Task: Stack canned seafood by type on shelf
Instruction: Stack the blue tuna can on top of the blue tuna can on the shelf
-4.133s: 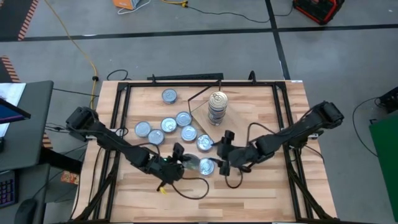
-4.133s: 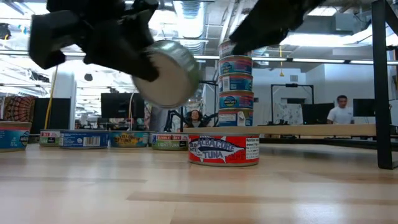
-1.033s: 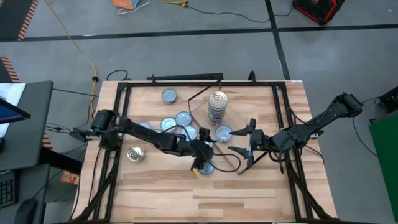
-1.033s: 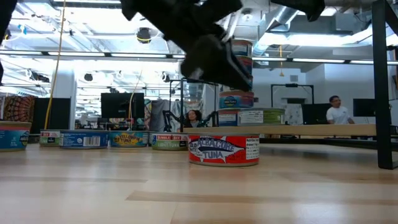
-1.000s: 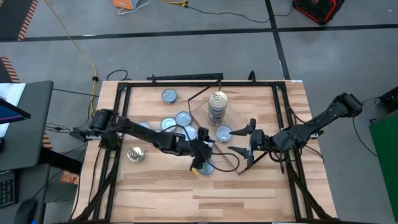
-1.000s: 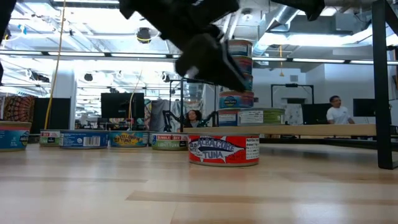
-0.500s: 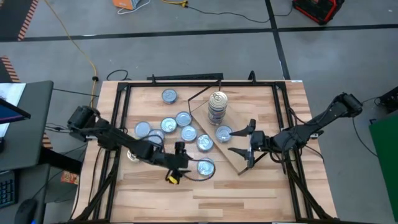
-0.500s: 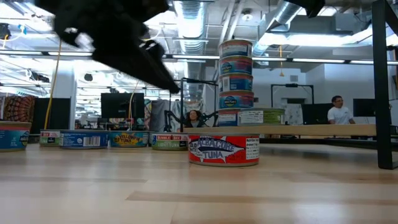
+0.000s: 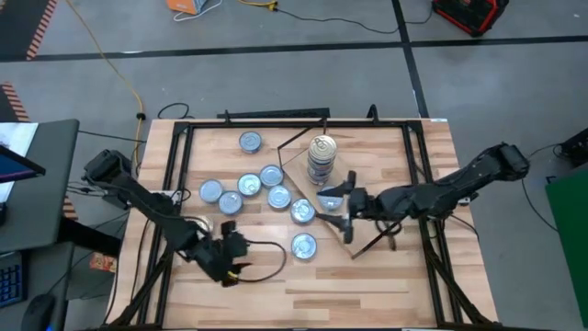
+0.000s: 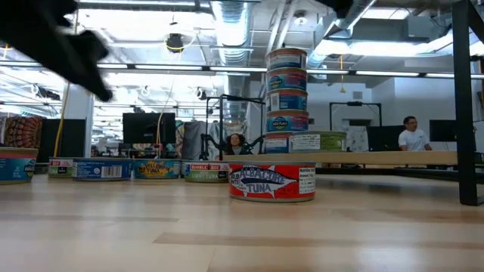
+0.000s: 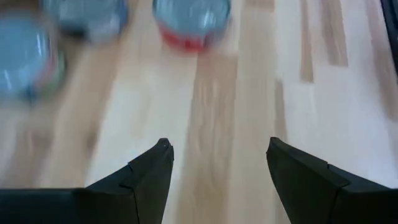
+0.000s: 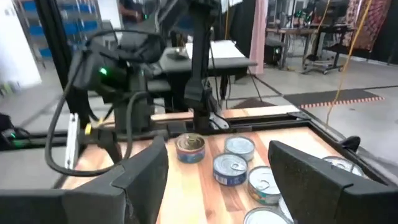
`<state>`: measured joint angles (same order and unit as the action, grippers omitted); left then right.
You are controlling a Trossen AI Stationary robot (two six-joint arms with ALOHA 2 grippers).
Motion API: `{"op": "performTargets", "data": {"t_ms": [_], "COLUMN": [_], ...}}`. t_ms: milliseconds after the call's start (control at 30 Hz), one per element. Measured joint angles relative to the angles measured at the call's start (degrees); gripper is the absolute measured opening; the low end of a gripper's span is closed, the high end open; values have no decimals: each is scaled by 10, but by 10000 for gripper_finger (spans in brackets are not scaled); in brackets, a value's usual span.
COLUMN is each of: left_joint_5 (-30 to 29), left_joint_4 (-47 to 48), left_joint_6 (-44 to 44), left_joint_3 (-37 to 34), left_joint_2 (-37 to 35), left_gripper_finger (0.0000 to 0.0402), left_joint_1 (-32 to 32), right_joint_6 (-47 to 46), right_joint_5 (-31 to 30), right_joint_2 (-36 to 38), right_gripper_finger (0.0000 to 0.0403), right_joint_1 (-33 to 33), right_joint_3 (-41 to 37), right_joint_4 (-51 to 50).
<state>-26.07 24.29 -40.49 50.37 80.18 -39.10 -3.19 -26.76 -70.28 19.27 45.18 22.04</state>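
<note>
A stack of tins (image 9: 322, 156) stands on the shelf (image 10: 378, 157), with a single tin (image 9: 328, 196) beside it. Several loose silver-lidded tins (image 9: 249, 184) stand on the table left of the shelf. One red-labelled tin (image 9: 304, 245) stands apart nearer the front edge and shows as (image 10: 272, 181) in the low view. My left gripper (image 9: 230, 253) is open above bare wood at the near left, pointing slantwise down. My right gripper (image 9: 342, 208) is open and level above the shelf, right of the single tin. Nothing is between its fingers (image 12: 155, 155).
Dark metal frame bars (image 9: 175, 184) run along the table's left, right and far sides. A black cable (image 9: 266, 262) trails from my left gripper across the near table. Bare wood lies along the near edge (image 9: 367, 285). People are in the room beyond the table (image 10: 412, 136).
My left gripper has swept from the red-labelled tin by the shelf toward the table's near left, rolling its wrist and staying open. The tin stays where it was. My right gripper has risen over the shelf, near the single tin.
</note>
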Motion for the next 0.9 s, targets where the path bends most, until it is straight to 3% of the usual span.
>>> {"op": "performTargets", "data": {"t_ms": [167,333,600,900], "left_joint_5": [0,-7,-7,77], "left_joint_4": [119,191,219,236], "left_joint_6": [-153,-266,-409,-532], "left_joint_3": [0,0,0,1], "left_joint_2": [-25,-29,-40,-49], "left_gripper_finger": [249,249,249,249], "left_joint_1": [-56,-107,-191,-232], "right_joint_6": [16,46,77,90], "right_joint_5": [3,61,78,81], "right_joint_2": [-78,-134,-123,-118], "right_gripper_finger": [302,302,301,301], "right_joint_1": [-12,-22,-45,-63], "right_joint_3": [106,176,190,190], "right_joint_4": [-96,-144,-150,-147]}}
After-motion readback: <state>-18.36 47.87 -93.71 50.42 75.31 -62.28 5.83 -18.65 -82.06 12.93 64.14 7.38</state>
